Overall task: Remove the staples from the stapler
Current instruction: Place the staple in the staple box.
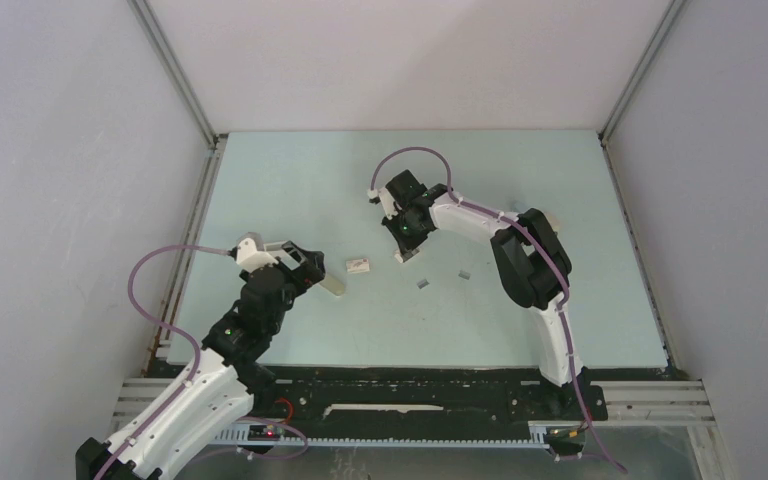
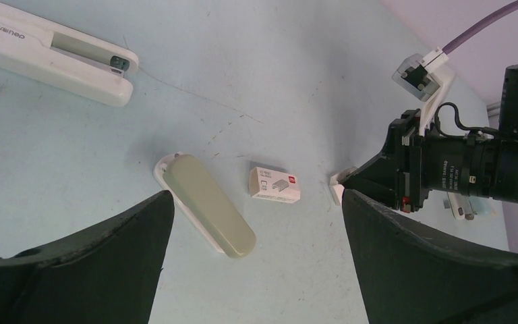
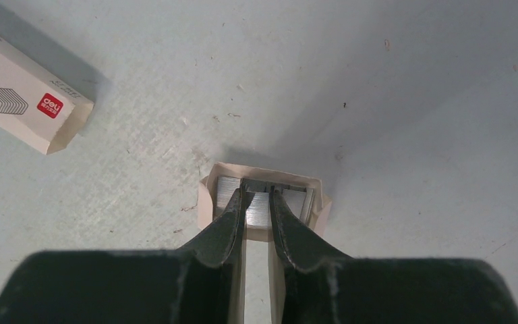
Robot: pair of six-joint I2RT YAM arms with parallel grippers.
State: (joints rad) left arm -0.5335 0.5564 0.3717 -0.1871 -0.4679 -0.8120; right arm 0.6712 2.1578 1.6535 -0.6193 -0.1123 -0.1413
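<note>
Stapler [image 2: 54, 61] seemed nearest your left gripper [image 2: 256, 197], whose jaws stood wide open. Your right gripper [image 3: 258, 196], right of centre, pinched nearly closed on the staples [image 3: 259, 212], directly below it inside an open box [image 3: 206, 194].

My counter [image 1: 520, 330] is pale blue-green and scuffed. On it lie a white stapler [image 2: 54, 57], opened up, and an olive-topped stapler [image 2: 206, 202] just beside a closed white printed box [image 2: 274, 183]. A second small box [image 3: 263, 177] stands open, silvery staples [image 3: 228, 194] showing inside. Two tiny grey staple strips [image 1: 422, 284] lie near it, apart.
</note>
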